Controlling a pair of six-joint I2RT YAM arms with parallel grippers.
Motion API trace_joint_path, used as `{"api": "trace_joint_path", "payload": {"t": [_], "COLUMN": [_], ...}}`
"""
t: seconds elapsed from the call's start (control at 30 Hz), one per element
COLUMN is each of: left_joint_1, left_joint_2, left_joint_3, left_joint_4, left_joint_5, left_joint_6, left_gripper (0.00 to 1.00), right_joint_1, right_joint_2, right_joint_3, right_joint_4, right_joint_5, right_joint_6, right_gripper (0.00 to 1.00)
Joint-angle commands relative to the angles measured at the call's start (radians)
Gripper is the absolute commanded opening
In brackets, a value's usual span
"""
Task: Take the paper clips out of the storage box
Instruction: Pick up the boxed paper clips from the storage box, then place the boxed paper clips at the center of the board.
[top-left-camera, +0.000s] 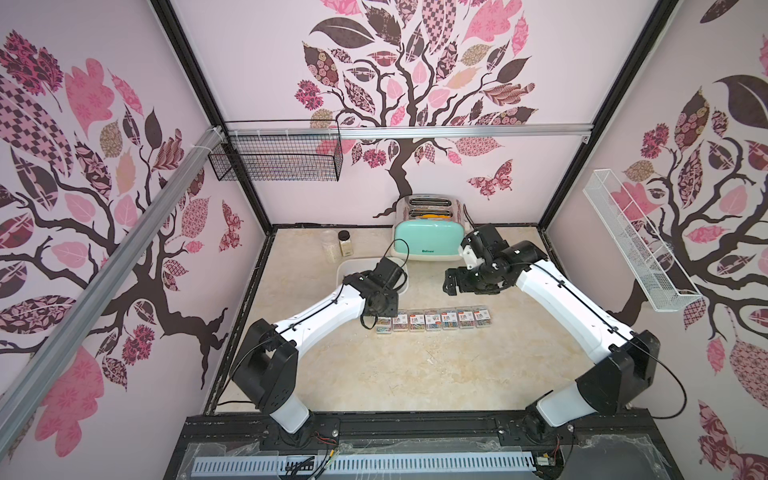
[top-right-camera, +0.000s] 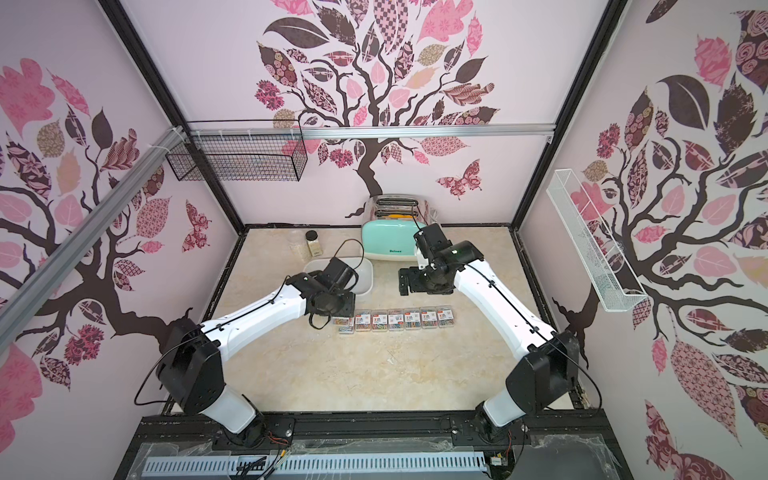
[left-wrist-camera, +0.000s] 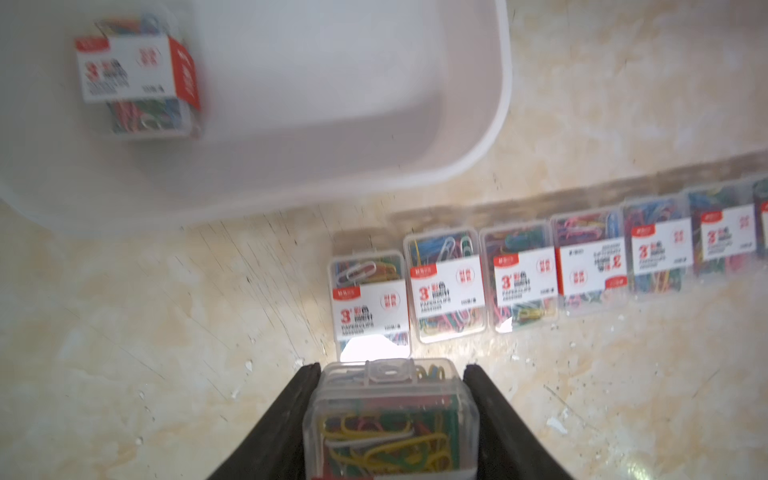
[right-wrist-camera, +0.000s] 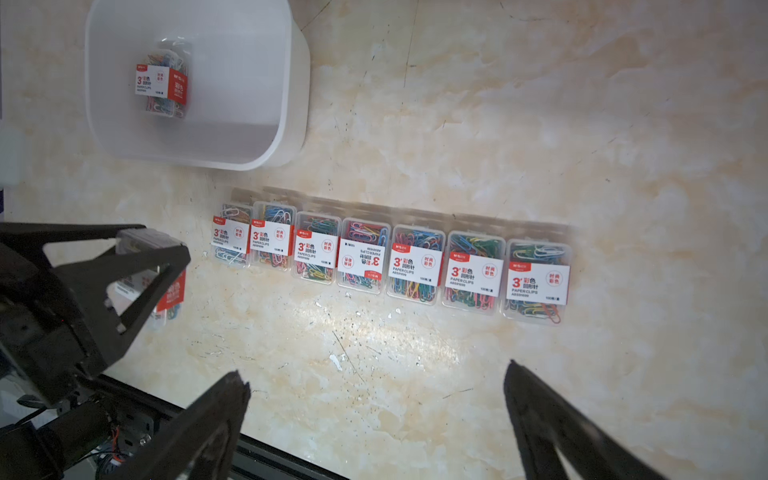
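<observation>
Held case (left-wrist-camera: 388, 419): clamped between left jaws (left-wrist-camera: 390, 368), long axis along them, clasp end past the tips, beside row's left end.
Row (right-wrist-camera: 362, 257): seven cases, long axes toward tabletop's (right-wrist-camera: 540, 124) back edge.
Storage box (right-wrist-camera: 299, 104): lone case (right-wrist-camera: 162, 85) inside.
Right jaws (right-wrist-camera: 378, 372): wide apart, empty.

Seven paper clip cases (right-wrist-camera: 363, 259) rowed near white storage box (right-wrist-camera: 300, 104); another case (right-wrist-camera: 163, 85) inside

- Both top views: bright, even, diffuse light; only faint, soft shadows on the table (top-left-camera: 415, 374).
- Wide-angle warp: black frame posts (top-left-camera: 191, 62) lean outward twd the edges.
- Left wrist view: soft and smeared overall. Storage box (left-wrist-camera: 500, 104) washed out, labels on paper clips (left-wrist-camera: 446, 291) fuzzy. Blown-out white glare patch on row's leftmost case just ahead of left gripper (left-wrist-camera: 390, 365).
- Right wrist view: sharper, labels legible. Bright hotspot mid-table; row of cases throws a soft shadow band along one side. Right gripper (right-wrist-camera: 376, 368) close to lens, dark, out of focus.
</observation>
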Motion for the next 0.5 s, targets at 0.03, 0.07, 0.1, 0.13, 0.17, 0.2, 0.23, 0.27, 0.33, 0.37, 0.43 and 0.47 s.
{"api": "trace_joint_path", "payload": {"t": [0.03, 0.07, 0.1, 0.13, 0.17, 0.2, 0.23, 0.27, 0.33, 0.37, 0.43, 0.47], "left_joint_1": [-0.092, -0.109, -0.128, -0.147, -0.161, -0.177, -0.192, -0.200, -0.220, -0.229, -0.240, -0.243], "left_joint_2": [-0.033, -0.029, -0.023, -0.012, 0.002, 0.020, 0.041, 0.061, 0.100, 0.117, 0.150, 0.162], "left_joint_3": [-0.099, -0.112, -0.125, -0.132, -0.135, -0.131, -0.123, -0.114, -0.100, -0.091, -0.076, -0.075], "left_joint_4": [0.056, 0.069, 0.087, 0.103, 0.115, 0.128, 0.134, 0.139, 0.160, 0.165, 0.176, 0.182], "left_joint_5": [-0.026, -0.024, -0.021, -0.020, -0.016, -0.016, -0.016, -0.016, -0.006, -0.004, 0.001, 0.005], "left_joint_6": [-0.152, -0.168, -0.186, -0.199, -0.209, -0.217, -0.223, -0.230, -0.239, -0.242, -0.249, -0.251], "left_gripper": [0.57, 0.57, 0.57, 0.57, 0.57, 0.57, 0.58, 0.58, 0.60, 0.61, 0.62, 0.63], "right_joint_1": [0.009, 0.009, 0.009, 0.009, 0.010, 0.010, 0.011, 0.010, 0.011, 0.010, 0.010, 0.010], "right_joint_2": [-0.084, -0.095, -0.105, -0.112, -0.118, -0.124, -0.130, -0.135, -0.148, -0.151, -0.163, -0.165], "right_joint_3": [-0.071, -0.087, -0.101, -0.112, -0.122, -0.133, -0.141, -0.149, -0.160, -0.165, -0.166, -0.169], "right_joint_4": [0.026, 0.028, 0.031, 0.032, 0.033, 0.039, 0.043, 0.044, 0.048, 0.050, 0.047, 0.047], "right_joint_5": [-0.029, -0.033, -0.038, -0.044, -0.048, -0.053, -0.058, -0.060, -0.060, -0.060, -0.057, -0.057], "right_joint_6": [0.035, 0.035, 0.037, 0.038, 0.038, 0.040, 0.042, 0.045, 0.048, 0.047, 0.047, 0.048], "right_gripper": [0.99, 0.99, 0.99, 0.99, 0.99, 0.99, 0.99, 0.99, 0.99, 0.99, 0.99, 0.99]}}
